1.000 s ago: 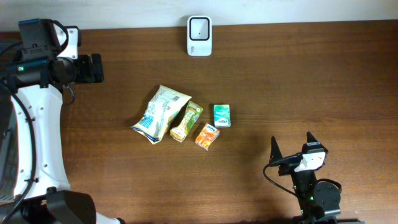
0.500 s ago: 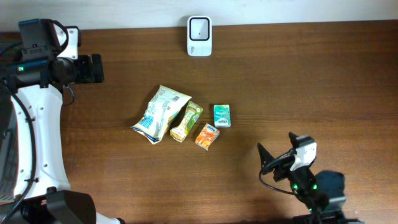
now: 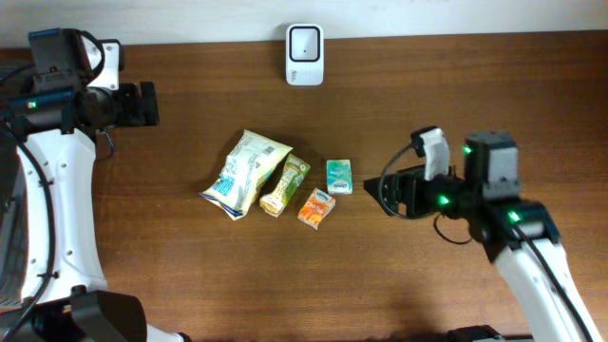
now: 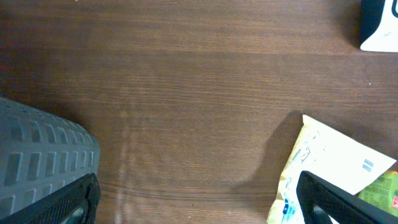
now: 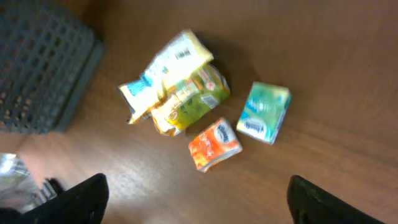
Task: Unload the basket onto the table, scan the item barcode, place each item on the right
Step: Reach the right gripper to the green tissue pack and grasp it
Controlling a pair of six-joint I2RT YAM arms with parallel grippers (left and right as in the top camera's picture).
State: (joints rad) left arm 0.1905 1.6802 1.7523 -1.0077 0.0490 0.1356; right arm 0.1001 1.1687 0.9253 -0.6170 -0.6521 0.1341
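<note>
Four items lie grouped mid-table: a white and yellow snack bag (image 3: 242, 173), a green pouch (image 3: 285, 185), an orange packet (image 3: 317, 207) and a teal packet (image 3: 339, 177). The white barcode scanner (image 3: 304, 54) stands at the back edge. My right gripper (image 3: 388, 194) hovers just right of the teal packet, open and holding nothing. In its wrist view the orange packet (image 5: 214, 145) and teal packet (image 5: 264, 113) lie ahead of the open right gripper (image 5: 199, 205). My left gripper (image 3: 147, 104) is open at the far left, away from the items; the snack bag (image 4: 329, 168) shows beside one fingertip (image 4: 336, 202).
A grey mesh basket (image 5: 37, 68) stands off the table's left side, also seen in the left wrist view as the basket (image 4: 37, 149). The scanner's corner (image 4: 380, 28) shows at the top right of that view. Bare wood surrounds the items.
My right arm has swung up from the table's front edge to just right of the packets. The left arm and the items have not moved.
</note>
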